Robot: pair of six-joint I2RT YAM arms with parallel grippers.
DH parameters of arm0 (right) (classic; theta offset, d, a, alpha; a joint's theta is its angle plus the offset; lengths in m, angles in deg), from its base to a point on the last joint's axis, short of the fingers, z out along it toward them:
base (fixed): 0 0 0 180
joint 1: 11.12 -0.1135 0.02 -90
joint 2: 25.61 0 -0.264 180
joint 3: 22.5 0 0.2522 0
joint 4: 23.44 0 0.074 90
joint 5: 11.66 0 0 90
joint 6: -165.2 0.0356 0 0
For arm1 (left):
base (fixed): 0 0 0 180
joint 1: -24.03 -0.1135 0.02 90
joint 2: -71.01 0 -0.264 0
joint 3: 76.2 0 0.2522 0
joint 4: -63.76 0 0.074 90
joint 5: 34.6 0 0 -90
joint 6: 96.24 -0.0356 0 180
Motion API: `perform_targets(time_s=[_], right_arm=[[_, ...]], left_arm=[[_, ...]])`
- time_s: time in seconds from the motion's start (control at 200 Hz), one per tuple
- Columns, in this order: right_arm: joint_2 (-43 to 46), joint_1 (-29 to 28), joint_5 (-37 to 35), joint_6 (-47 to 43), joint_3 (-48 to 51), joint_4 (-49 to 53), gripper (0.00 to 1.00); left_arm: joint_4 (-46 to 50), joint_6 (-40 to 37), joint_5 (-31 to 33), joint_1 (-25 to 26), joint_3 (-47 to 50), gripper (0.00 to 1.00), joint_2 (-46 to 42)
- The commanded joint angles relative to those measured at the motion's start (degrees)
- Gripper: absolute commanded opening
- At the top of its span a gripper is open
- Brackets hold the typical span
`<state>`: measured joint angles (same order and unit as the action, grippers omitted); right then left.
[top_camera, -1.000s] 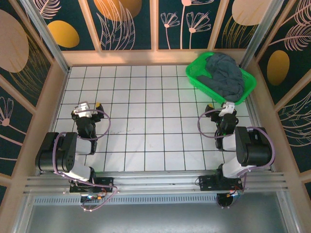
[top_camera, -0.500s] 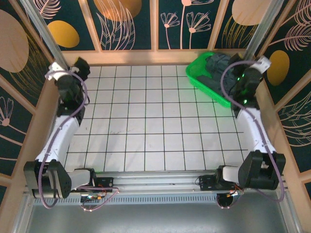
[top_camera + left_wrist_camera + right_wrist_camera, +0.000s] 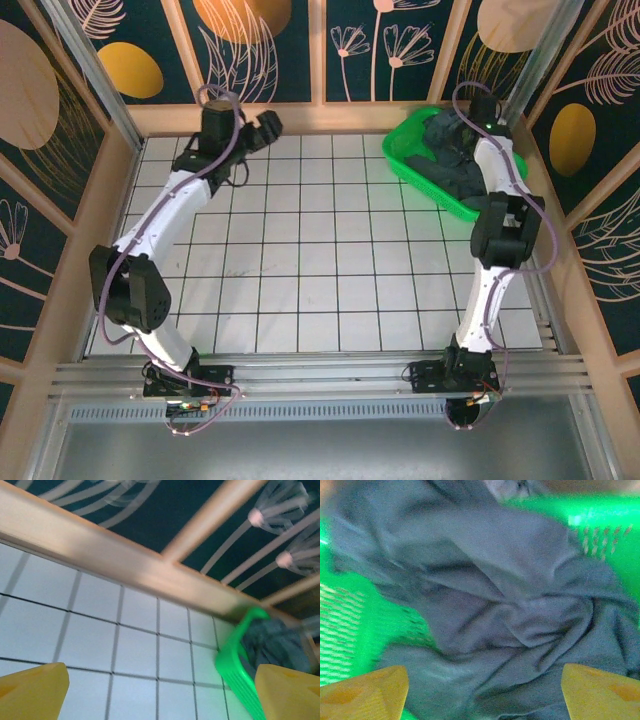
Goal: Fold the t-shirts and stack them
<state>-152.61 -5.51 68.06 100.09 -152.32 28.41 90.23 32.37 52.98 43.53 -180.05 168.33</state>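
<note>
The dark blue-grey t-shirts lie crumpled in the green basket at the far right corner of the tiled surface. The right hand hangs over them with its fingers wide, seemingly clear of the cloth, though the view is blurred. The left hand, also wide and empty, hovers near the far wall.

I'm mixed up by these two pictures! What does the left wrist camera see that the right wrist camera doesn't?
Left wrist view: white tiled table, pale wooden rail, dark flower-painted wall. Right wrist view: close-up creases in the cloth. Shared: bright green plastic mesh basket holding crumpled dark blue-grey cloth t-shirts, plus an open yellow-fingered gripper each: left gripper, right gripper.
</note>
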Motion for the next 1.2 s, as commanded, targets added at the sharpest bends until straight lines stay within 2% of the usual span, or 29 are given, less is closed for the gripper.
perform_targets(time_s=[0.0,0.145,0.23,0.285,0.345,0.41,0.46,0.686,0.901,1.021,1.196], right_arm=[[-6.22,0.83,1.65,1.79,-8.14,12.41,0.81],[-14.03,0.99,4.73,5.12,-11.67,13.68,0.82],[-15.75,1.06,6.63,6.27,-10.96,11.66,0.75],[-16.17,1.04,8.68,6.25,-10.61,9.9,0.62],[-15.84,0.96,9.08,5.69,-10.58,8.01,0.43],[-14.03,0.84,9.07,4.91,-10.37,5.82,0.14],[-11.15,0.7,8.33,4.33,-9.31,3.16,0.0],[5.64,0.66,7.41,2.33,-9.61,-9.61,0.0],[18.91,-1.9,8.76,1.15,-10.78,-20.06,0.0],[25.5,-6.42,6.44,-0.51,-9.49,-24.93,0.0],[32.0,-18.9,1.29,-4.56,-6.95,-30.15,0.0]], left_arm=[[2.67,-2.84,-3.5,3.53,-2.21,0.94,0.45],[2.14,-2.3,-4.79,6.71,-2.0,0.9,1.89],[1.88,-2.03,-4.99,7.26,-2.11,0.88,2.09],[1.92,-2.02,-4.82,7.3,-2.42,0.86,1.93],[2.18,-2.56,-4.4,7.3,-2.84,0.85,1.83],[2.9,-3.16,-3.71,7.3,-3.42,0.84,1.78],[3.56,-3.44,-3.1,7.3,-3.76,0.82,1.72],[5.02,-3.37,1.6,7.3,-2.74,0.73,1.16],[7.05,-3.52,7.69,7.32,-3.13,0.72,1.21],[9.71,-3.83,12.39,7.26,-4.25,0.74,-0.62],[12.88,-3.09,20.52,7.22,-3.16,0.77,-3.14]])
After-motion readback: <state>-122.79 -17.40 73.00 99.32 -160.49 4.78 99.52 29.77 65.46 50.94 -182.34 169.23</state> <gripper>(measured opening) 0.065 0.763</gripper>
